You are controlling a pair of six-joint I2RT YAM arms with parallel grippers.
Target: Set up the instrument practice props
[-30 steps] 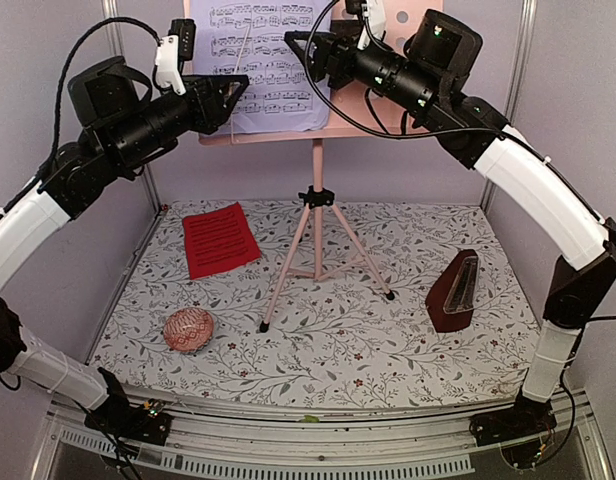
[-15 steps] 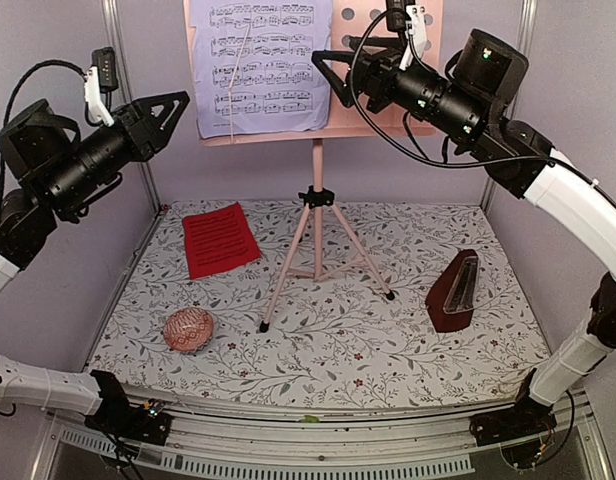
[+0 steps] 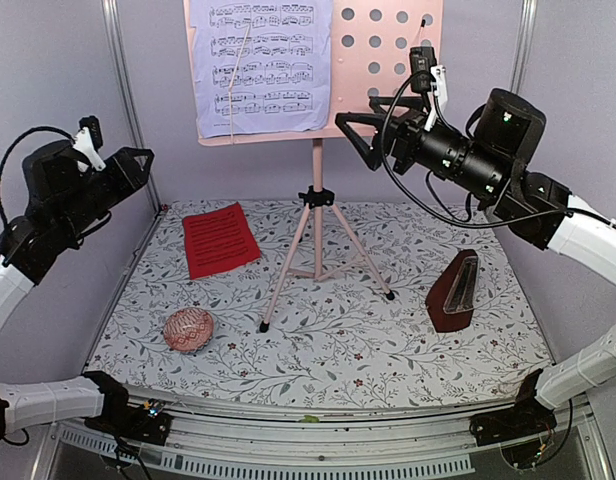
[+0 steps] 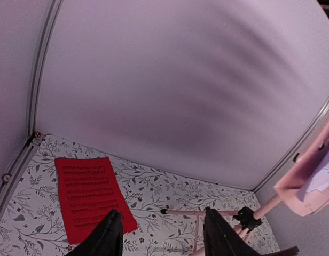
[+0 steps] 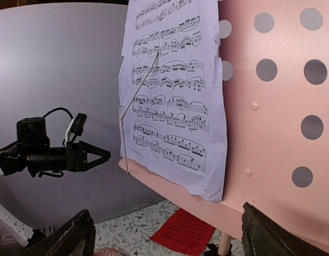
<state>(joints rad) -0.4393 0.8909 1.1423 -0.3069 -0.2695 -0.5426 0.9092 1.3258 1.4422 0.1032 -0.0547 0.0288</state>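
Note:
The pink music stand (image 3: 317, 215) stands on its tripod at mid-table, its perforated desk (image 3: 388, 60) high up. A lavender sheet-music page (image 3: 263, 65) rests on the desk's left half, held by neither gripper. A red page (image 3: 220, 238) lies flat on the table to the left of the tripod. The dark red-brown metronome (image 3: 455, 292) stands to the right. My left gripper (image 3: 138, 165) hovers open at the far left, empty, with the red page (image 4: 89, 197) below it. My right gripper (image 3: 350, 135) is open and empty, just right of the lavender page (image 5: 172, 96).
A pinkish patterned ball (image 3: 189, 329) sits at the front left of the floral table cover (image 3: 388, 350). Lilac walls and metal posts (image 3: 123, 90) close in the back and sides. A tripod leg (image 4: 202, 212) reaches toward the left gripper's side.
Both arms have drawn back from the stand's desk, the left one down and to the left, the right one down and to the right. Both jaws have widened. The lavender page stays on the desk.

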